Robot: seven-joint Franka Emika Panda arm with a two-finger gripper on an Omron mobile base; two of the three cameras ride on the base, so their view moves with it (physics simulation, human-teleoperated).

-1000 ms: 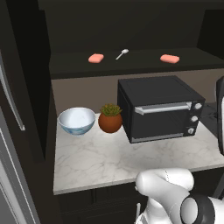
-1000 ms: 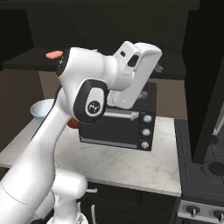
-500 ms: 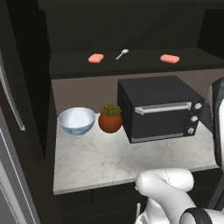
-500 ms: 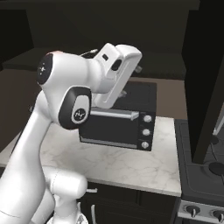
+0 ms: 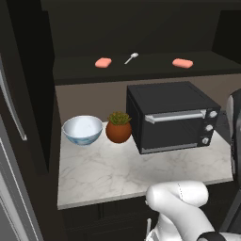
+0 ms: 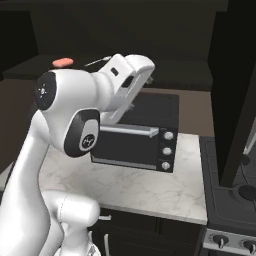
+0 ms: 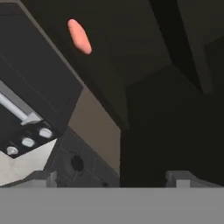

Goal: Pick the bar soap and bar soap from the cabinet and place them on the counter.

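Two salmon-pink bar soaps lie on the open shelf of the dark cabinet, one at the left and one at the right. The left one also shows behind my arm. In the hand view one bar soap sits far off at the upper left, on the shelf above the oven. My gripper is open and empty, with its fingertips wide apart. My hand is raised in front of the oven's top, short of the shelf. The marble counter lies below.
A black toaster oven stands on the counter's right half, under the shelf. A white bowl and a potted plant stand to its left. A small silver spoon lies between the soaps. A stove adjoins the counter's right end.
In the right base view my arm and hand have swung leftward across the oven. The jaws stayed open. The soaps have not moved.
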